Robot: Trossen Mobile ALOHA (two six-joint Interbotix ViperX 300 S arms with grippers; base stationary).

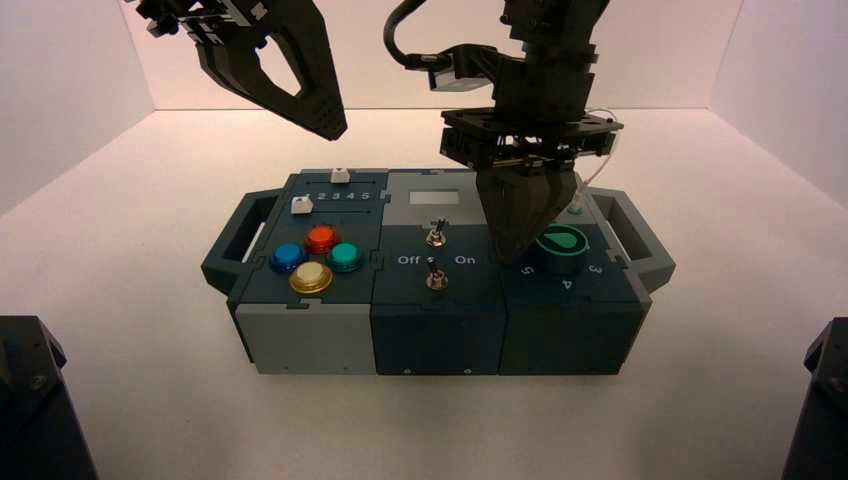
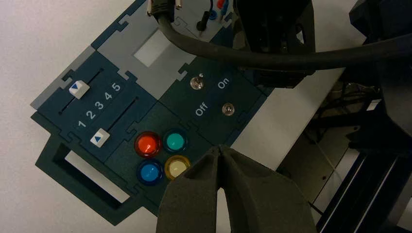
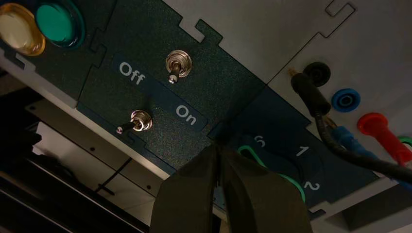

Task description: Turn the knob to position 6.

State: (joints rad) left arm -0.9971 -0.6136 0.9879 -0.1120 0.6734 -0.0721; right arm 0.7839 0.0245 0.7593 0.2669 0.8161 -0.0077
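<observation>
R end effector (image 1: 520,235) shut, empty, over box (image 1: 437,340), blocking part of knob (image 1: 562,245), L end effector (image 1: 330,130) shut, empty, left

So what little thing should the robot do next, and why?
Probably lift the right gripper, still shut, up and away to the left of the green knob: the knob already points to 6, and the gripper's closed fingertips sit beside the knob, on the switches' side, not astride it.

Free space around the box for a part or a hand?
Likely free: table in front of the box, and the strip beyond its left handle. Crowded: right half, where the right gripper sits by the green knob.
</observation>
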